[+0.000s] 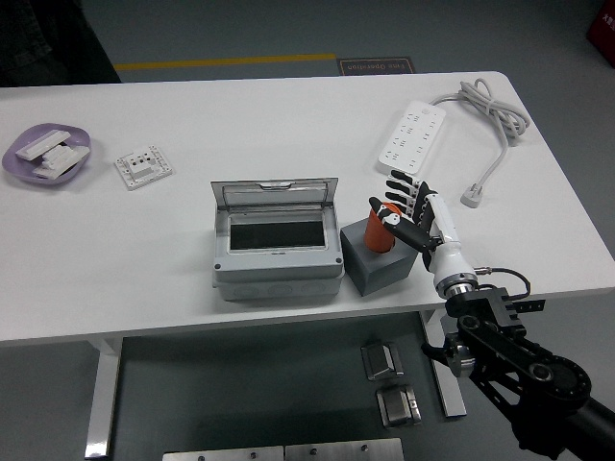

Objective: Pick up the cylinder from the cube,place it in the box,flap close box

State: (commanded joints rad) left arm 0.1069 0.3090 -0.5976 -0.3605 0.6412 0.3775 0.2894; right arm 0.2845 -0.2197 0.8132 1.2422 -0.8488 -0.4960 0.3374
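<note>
An orange cylinder (377, 236) stands upright in the top of a grey cube (381, 269) near the table's front edge. Just left of the cube sits a grey box (279, 254), its hinged lid (277, 191) raised at the back and the dark inside showing. My right hand (402, 209) comes up from the lower right and sits against the cylinder's upper right side. Its fingers are spread, with the thumb lying across the cylinder's top. The cylinder still rests on the cube. The left arm is out of the picture.
A white power strip (412, 136) with its cable and plug (473, 197) lies behind my right hand. At the far left are a purple dish (46, 154) of white parts and a white socket plate (143, 165). A dark-clothed person (38, 43) shows at the top left corner.
</note>
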